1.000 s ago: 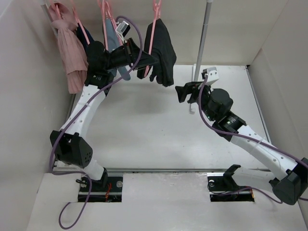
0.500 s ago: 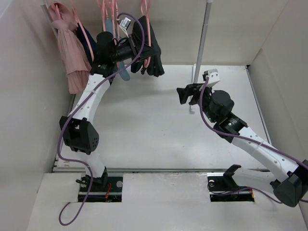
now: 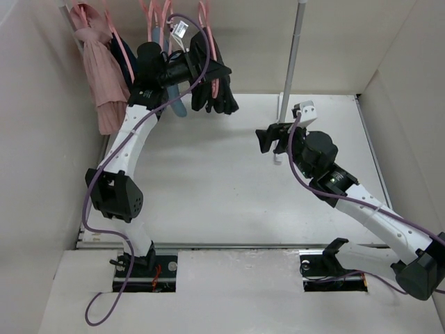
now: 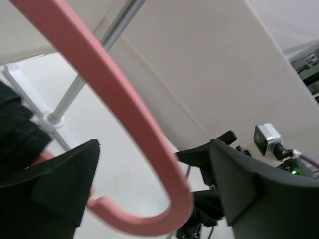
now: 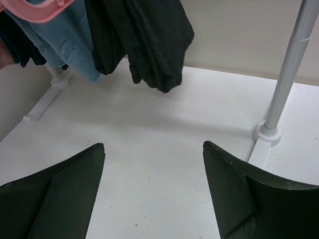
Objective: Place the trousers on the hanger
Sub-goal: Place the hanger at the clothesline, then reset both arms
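Left wrist view: left hand [image 4: 154, 144] wide open, the hanger [image 4: 134, 114] hook passing between its fingers, ungripped. Trousers [image 3: 221, 94] hang draped on it, off the table, beside other garments. Right hand [image 5: 153, 147] open, empty. Judged the closing step — next, withdraw without snagging the hook.

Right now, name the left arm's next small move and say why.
Probably ease the left tool straight back off the hanger. Its fingers stand apart with the pink bar between them, and the trousers already drape from it beside the other hung clothes, so nothing seems left to hold.
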You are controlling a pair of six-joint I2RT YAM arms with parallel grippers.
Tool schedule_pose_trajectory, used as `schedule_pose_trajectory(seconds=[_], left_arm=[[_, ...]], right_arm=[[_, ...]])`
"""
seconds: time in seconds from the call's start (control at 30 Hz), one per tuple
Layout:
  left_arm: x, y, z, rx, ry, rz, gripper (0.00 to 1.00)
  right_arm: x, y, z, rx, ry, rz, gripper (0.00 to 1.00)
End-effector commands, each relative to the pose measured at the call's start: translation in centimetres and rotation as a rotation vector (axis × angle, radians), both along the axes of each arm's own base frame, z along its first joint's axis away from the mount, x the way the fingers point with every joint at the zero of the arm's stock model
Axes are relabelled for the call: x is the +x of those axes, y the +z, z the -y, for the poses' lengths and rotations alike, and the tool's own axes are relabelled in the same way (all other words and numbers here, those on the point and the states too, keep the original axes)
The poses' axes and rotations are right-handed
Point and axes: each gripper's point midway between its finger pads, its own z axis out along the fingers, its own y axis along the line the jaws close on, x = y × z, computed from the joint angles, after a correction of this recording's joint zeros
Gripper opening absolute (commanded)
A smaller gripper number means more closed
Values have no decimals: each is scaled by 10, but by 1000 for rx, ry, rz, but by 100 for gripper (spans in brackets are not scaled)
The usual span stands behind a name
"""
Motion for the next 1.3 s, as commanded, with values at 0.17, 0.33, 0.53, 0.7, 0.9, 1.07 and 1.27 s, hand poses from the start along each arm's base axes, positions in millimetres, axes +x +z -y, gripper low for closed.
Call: schedule_pose_trajectory(seconds=[0.17,0.33,0.53,0.7,0.9,1.07,1.27], left_arm=[[-20,22,-33,219,153,211,100],[-23,15,-66,385,331,257,100],[-44,-21,-91,556,419,254,100],[-72,-36,-131,653,577,291,100],[-134,-68,-148,627,623,508,100],[-163,-132,-152,587,630,606,100],[-159,-198,-161,634,658,560,100]], right_arm=[[-5,8,4,14,5,7,86],[-10,9,4,15,25,8,86],[-13,7,10,18,2,-2,100],[3,-19,23,-21,-48,-102,100],[7,-41,36,7,-68,-171,100],[7,-51,48,1,-100,-181,100],[11,-87,87,19,-259,-241,100]])
